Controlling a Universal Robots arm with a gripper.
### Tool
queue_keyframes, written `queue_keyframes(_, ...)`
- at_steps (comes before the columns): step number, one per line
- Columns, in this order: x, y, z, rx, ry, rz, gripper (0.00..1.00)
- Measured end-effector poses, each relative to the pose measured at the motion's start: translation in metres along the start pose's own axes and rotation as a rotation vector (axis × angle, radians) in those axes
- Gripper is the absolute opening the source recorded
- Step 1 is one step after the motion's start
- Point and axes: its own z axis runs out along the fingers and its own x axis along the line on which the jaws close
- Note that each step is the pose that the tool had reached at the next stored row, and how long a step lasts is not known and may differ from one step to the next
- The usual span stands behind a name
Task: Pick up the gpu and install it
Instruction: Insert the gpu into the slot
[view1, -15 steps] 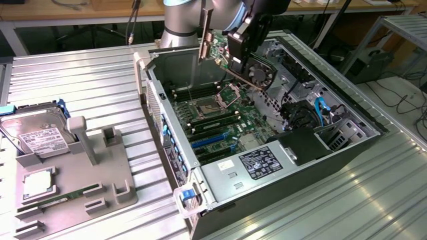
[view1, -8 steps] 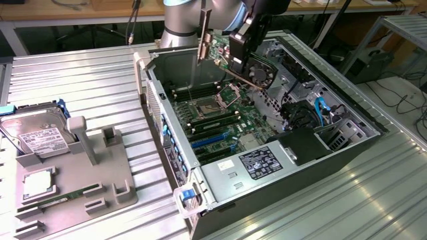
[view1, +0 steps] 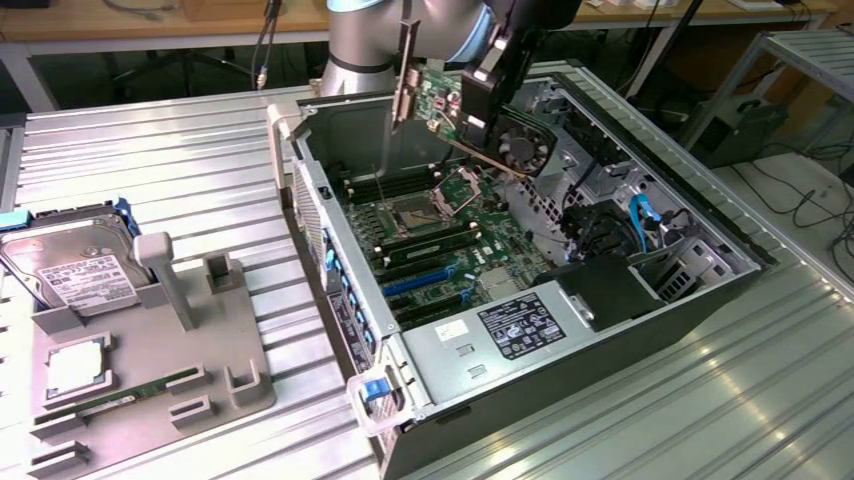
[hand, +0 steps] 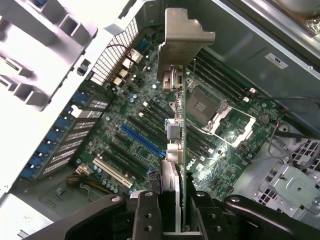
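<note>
Gripper (hand: 172, 222) is closed on the gpu (hand: 183, 150), with one finger on each face of the card; in the exterior view the gripper (view1: 487, 95) carries the gpu (view1: 441, 100) in the air over the open computer case (view1: 441, 350).

Position of the card: it hangs clear of the motherboard (view1: 441, 240) and touches nothing below. Seen from the wrist, the card is edge-on, with its pale metal bracket (hand: 182, 45) at the end away from the gripper. It hangs above the board between the CPU socket (hand: 220, 120) and the blue expansion slot (hand: 142, 140), not in line with the blue slot.

Step in hand: pick-up is done and the card is being carried to its slot. Installation is not yet done, as no edge of the card is in any slot.

Requirement, as a judgement: seating calls for the card's connector edge to sit over an expansion slot and parallel to it, with the bracket toward the vented rear wall (hand: 115, 55), then a straight, square descent. A tilted entry could jam the connector.

Elsewhere: a hard drive (view1: 80, 270) rests in the grey fixture (view1: 200, 380) on the bench (view1: 160, 150).
</note>
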Motion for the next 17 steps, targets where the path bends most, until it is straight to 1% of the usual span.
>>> queue_keyframes(8,0.0004,-0.0004,0.0000,-0.0004,0.0021,-0.051,0.28)
queue_keyframes(11,0.0007,-0.0008,0.0000,-0.0010,0.0037,-0.093,0.28)
queue_keyframes(17,0.0009,-0.0010,0.0000,-0.0013,0.0050,-0.125,0.28)
